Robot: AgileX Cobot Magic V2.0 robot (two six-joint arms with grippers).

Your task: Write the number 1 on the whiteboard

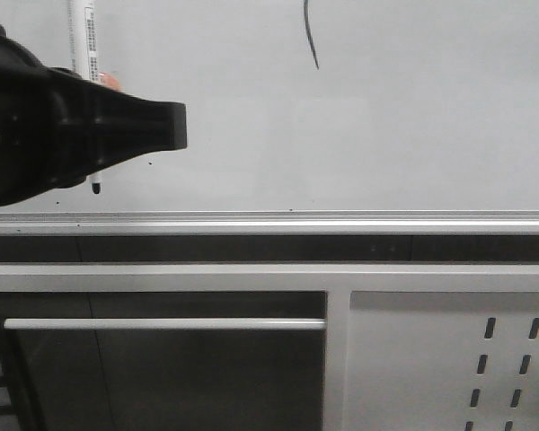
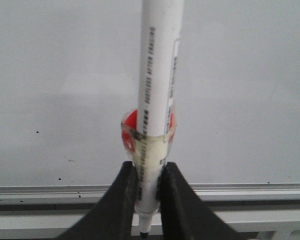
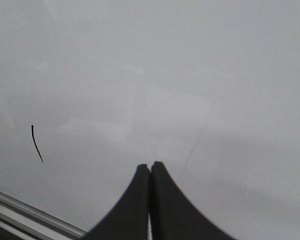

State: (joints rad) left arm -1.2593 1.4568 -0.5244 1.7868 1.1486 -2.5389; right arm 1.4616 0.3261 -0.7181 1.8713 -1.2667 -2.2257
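Partly cropped number 1 (image 1: 312, 36), whiteboard (image 1: 386, 135)

Glossy board, matt black fingers, plastic pen

The whiteboard (image 1: 386, 135) is smooth, glossy white, edged along its lower side with a brushed silver aluminium frame (image 1: 278, 221). The marker (image 2: 157, 85) has a smooth white plastic barrel with yellowish translucent tape (image 2: 152, 145) wrapped round it. The left gripper (image 2: 149, 200) fingers look like matt black plastic. At lower right, a perforated panel (image 1: 431, 359) is satin silver-grey bare metal.
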